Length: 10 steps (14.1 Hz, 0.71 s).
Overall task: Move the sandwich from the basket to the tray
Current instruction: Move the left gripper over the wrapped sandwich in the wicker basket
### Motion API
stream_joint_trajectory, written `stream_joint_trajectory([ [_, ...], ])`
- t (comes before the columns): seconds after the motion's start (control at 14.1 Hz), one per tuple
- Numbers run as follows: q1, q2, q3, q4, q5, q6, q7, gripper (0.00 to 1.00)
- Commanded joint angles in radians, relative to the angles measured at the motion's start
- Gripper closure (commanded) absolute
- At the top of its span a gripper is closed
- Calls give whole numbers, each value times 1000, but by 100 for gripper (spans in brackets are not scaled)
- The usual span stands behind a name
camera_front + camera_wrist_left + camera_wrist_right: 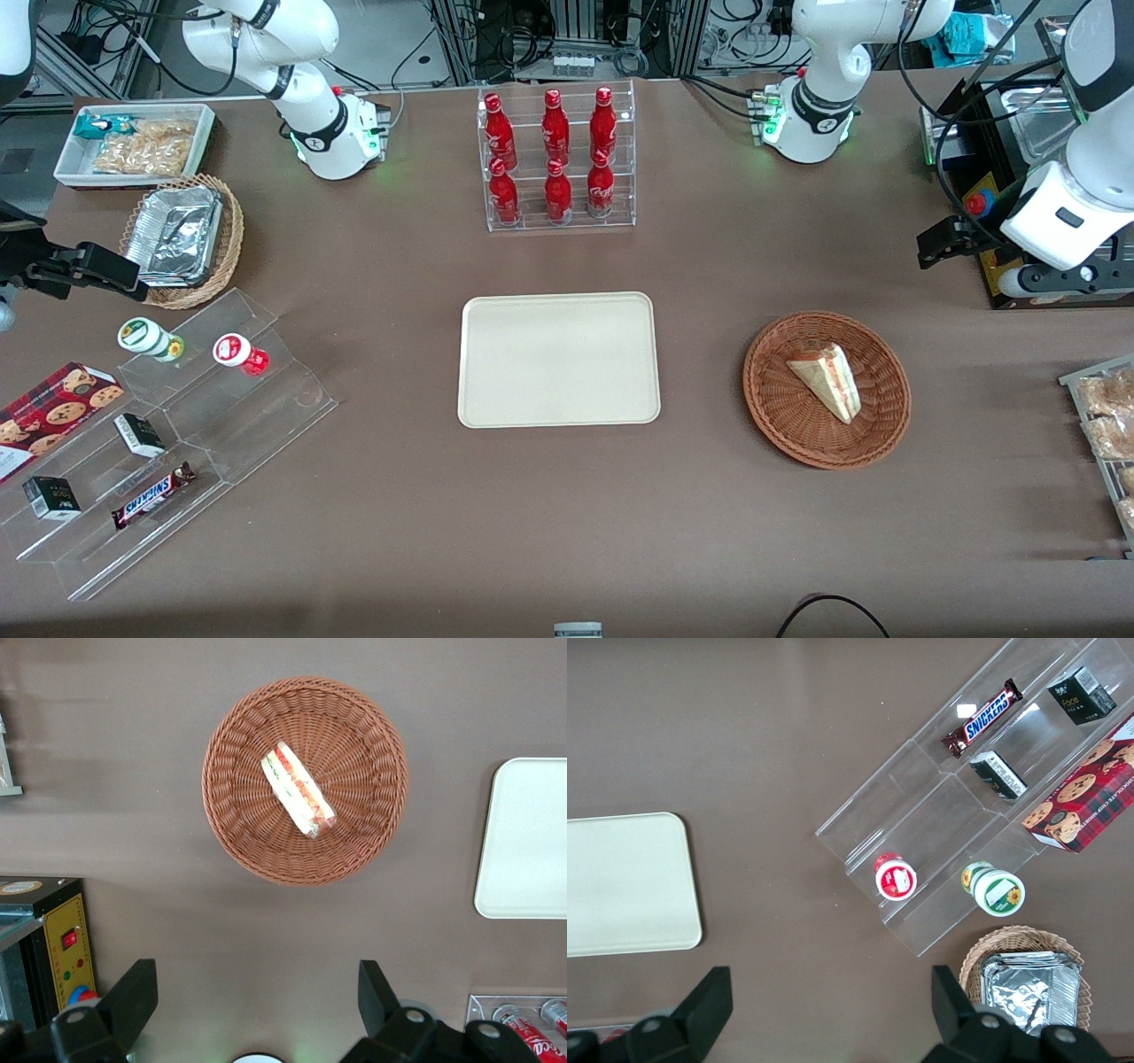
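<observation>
The sandwich [828, 379], a wrapped triangular wedge with red and green filling, lies in the round reddish-brown wicker basket [788, 416]. The cream-beige tray [558, 359] lies flat in the middle of the table, beside the basket toward the parked arm's end. My left gripper [935, 248] hangs open and empty above the table, farther from the front camera than the basket and toward the working arm's end. In the left wrist view the gripper [255, 992] is spread wide over bare table, apart from the basket [239, 815] and sandwich [299, 789]; an edge of the tray [527, 837] shows.
A clear rack of red bottles [556, 159] stands farther from the front camera than the tray. A black control box [1019, 133] sits near my gripper. A wire rack of snacks [1103, 425] is at the working arm's end. A clear stand, foil-tray basket [182, 239] and white bin [133, 142] lie toward the parked arm's end.
</observation>
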Motion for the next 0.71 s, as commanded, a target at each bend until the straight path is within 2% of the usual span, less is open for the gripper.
stream_joint_trajectory([
  [0.0, -7, 6, 1, 6, 10, 8, 15, 0],
  [0.28, -8, 74, -1, -41, 2, 30, 12, 0],
  [0.64, -8, 74, 1, -300, 2, 362, -2, 0],
])
